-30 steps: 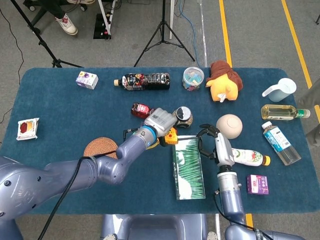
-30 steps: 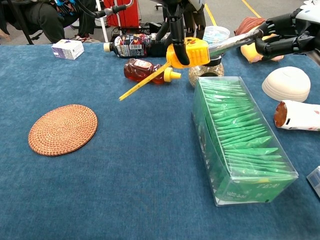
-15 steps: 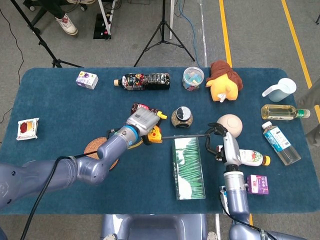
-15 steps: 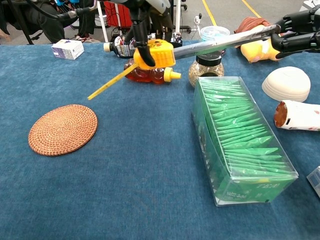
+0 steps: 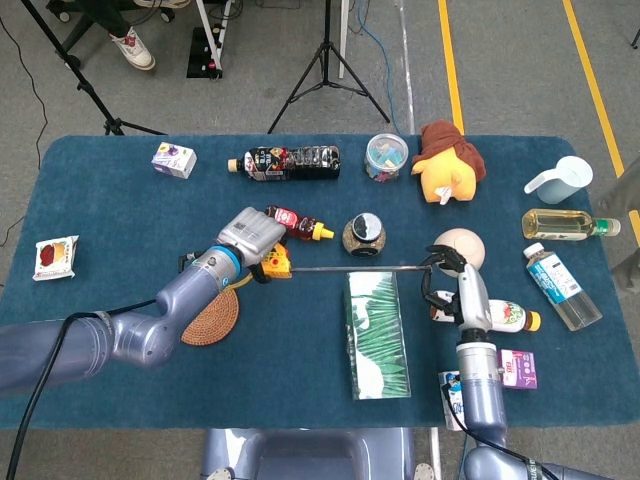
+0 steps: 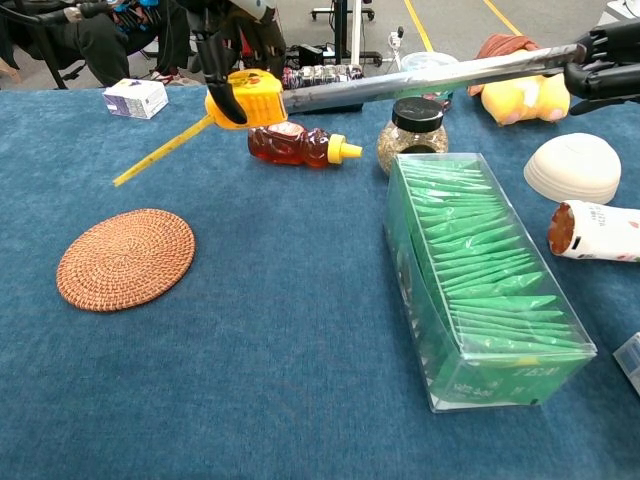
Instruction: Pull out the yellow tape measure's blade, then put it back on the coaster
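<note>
your left hand [image 5: 248, 237] grips the yellow tape measure [image 6: 246, 98] above the coaster's [image 6: 125, 258] 1 o'clock; your right hand [image 5: 462, 290] pinches the blade [image 6: 420, 80] tip. pull level, avoid kinking.

Landmark: green packet box [image 6: 480, 290], clear-walled, lying on the blue counter [image 6: 260, 380]. Left robot hand [image 6: 225, 45], up and left of the box, grips the yellow tape measure [image 6: 250, 98] off the counter. Grey blade [image 6: 420, 78] runs from the case rightward above the box's far end to the right robot hand [image 6: 605, 70], which pinches its tip. A thin yellow strap [image 6: 160, 152] trails down-left from the case. Woven coaster [image 6: 126, 258] lies bare, well left of the box. Honey bear bottle [image 6: 295, 145] lies on its side beyond the box's far-left corner; seed jar [image 6: 410, 128] stands just behind the box. White bowl [image 6: 572, 167], upturned, sits right of the box.
</note>
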Robot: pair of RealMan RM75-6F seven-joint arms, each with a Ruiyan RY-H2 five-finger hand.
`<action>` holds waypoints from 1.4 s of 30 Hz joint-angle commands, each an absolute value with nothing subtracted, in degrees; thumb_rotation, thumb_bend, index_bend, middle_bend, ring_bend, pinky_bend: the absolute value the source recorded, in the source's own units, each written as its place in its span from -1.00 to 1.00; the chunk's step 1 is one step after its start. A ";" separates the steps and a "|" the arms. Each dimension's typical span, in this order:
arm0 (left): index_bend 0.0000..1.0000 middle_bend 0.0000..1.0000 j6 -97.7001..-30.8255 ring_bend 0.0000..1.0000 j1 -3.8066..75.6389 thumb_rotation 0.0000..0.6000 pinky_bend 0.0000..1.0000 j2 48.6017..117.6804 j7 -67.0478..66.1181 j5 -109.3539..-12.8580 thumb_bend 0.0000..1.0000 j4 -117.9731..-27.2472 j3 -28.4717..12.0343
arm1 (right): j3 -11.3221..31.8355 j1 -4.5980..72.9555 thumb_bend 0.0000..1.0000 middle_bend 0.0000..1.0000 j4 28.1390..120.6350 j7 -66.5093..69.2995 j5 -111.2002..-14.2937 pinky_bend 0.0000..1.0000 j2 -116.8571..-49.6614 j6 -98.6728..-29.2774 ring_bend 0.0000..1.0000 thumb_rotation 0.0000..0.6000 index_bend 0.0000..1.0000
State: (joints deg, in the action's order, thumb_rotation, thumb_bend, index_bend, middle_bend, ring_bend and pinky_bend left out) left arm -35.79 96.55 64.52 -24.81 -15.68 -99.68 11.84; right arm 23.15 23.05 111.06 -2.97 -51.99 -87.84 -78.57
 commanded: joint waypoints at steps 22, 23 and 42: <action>0.21 0.05 -35.13 0.06 89.91 0.95 0.07 58.41 -24.50 -21.60 -0.33 -101.43 13.78 | 24.12 21.16 0.17 -0.43 110.04 0.04 -50.89 -0.47 -84.67 -77.69 -0.57 0.95 0.09; 0.21 0.05 -35.08 0.06 89.75 0.95 0.07 58.35 -24.45 -21.74 -0.33 -101.40 13.74 | 24.13 21.15 0.17 -0.43 110.02 0.03 -50.86 -0.47 -84.61 -77.66 -0.56 0.95 0.09; 0.21 0.05 -34.26 0.06 88.61 0.96 0.07 58.52 -25.04 -22.33 -0.32 -100.68 12.64 | 24.56 20.88 0.18 -0.42 109.62 0.78 -50.29 -0.47 -83.62 -77.29 -0.56 0.95 0.10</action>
